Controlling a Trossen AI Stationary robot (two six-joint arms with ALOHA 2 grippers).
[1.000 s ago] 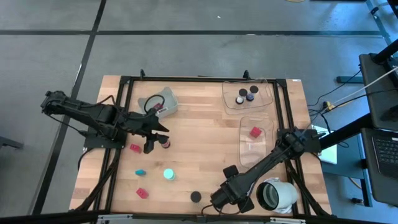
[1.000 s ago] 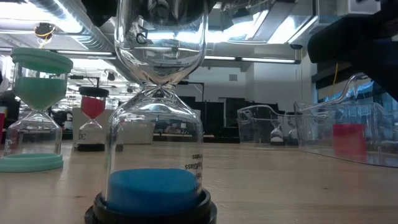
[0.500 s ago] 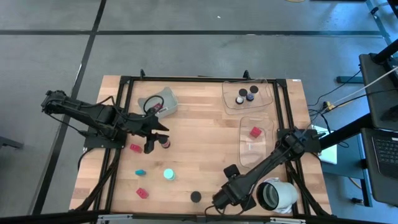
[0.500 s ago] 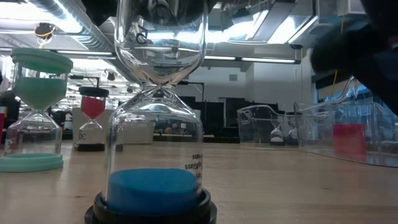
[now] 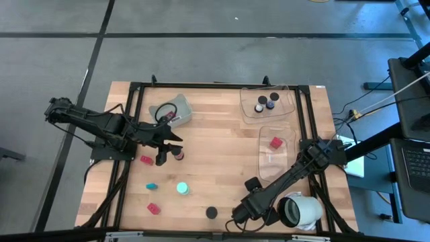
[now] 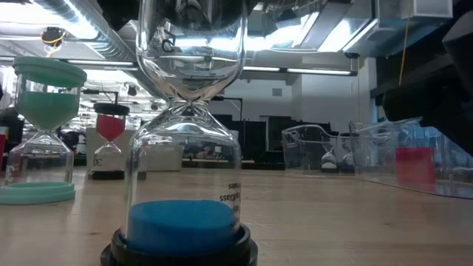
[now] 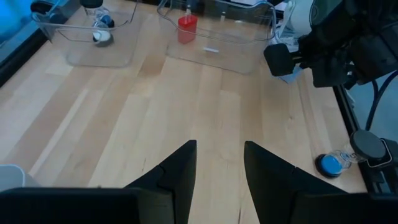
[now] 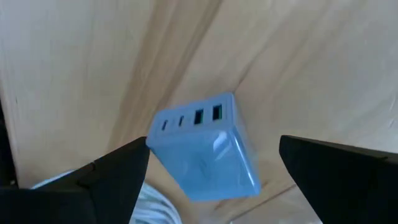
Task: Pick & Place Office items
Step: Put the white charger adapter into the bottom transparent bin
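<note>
In the right wrist view a light-blue block with a row of ports [image 8: 205,146] lies on the wooden table. My right gripper [image 8: 214,146] points down over it, open, with one finger on either side and apart from it. In the high view that gripper [image 5: 243,214] is near the table's near edge and hides the block. My left gripper [image 7: 217,168] stays open with nothing between its fingers, over the table's left middle [image 5: 171,144]. Around it lie red blocks [image 5: 146,160] [image 5: 154,208] and a teal bit [image 5: 152,186], each flat on the wood.
A big white hollow cylinder [image 5: 299,210] lies right beside my right gripper. Small sand timers stand at the near side [image 5: 182,189] [image 5: 211,212]. Clear trays [image 5: 289,101] [image 5: 265,161] at the right hold black caps and a red block. A grey tray [image 5: 176,107] sits at the far left.
My right gripper has sunk toward the table near its near edge, staying open. My left arm has kept still, and no item has moved.
</note>
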